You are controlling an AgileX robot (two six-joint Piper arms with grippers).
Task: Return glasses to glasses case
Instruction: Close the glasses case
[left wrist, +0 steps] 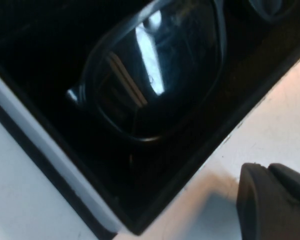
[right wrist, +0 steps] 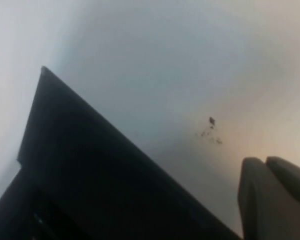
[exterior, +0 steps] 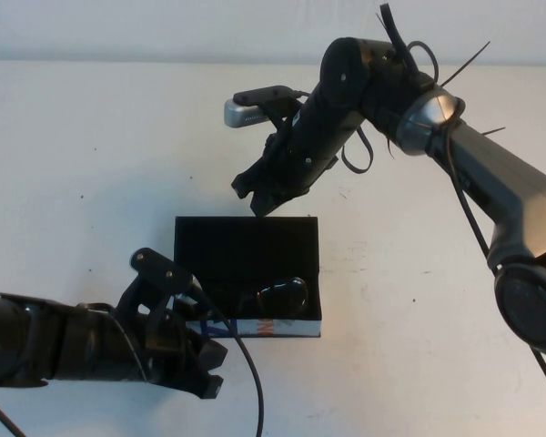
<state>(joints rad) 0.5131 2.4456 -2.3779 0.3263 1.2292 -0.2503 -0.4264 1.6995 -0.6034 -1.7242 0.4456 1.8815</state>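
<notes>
Black glasses case (exterior: 246, 238), mid-table, glasses (exterior: 278, 296) inside; right gripper (exterior: 259, 196) behind the lid (closed, empty) should press evenly; left gripper (exterior: 200, 360), near edge, closed.

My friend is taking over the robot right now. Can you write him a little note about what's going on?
Left gripper: low beside the glasses case's near-left corner, holding nothing.
Right gripper: up above the case's far edge, empty.
The glasses already lie inside the open case, toward its near side; a lens shows in the left wrist view.
Done: glasses are in.
Left: probably closing the lid, which stands open.
</notes>
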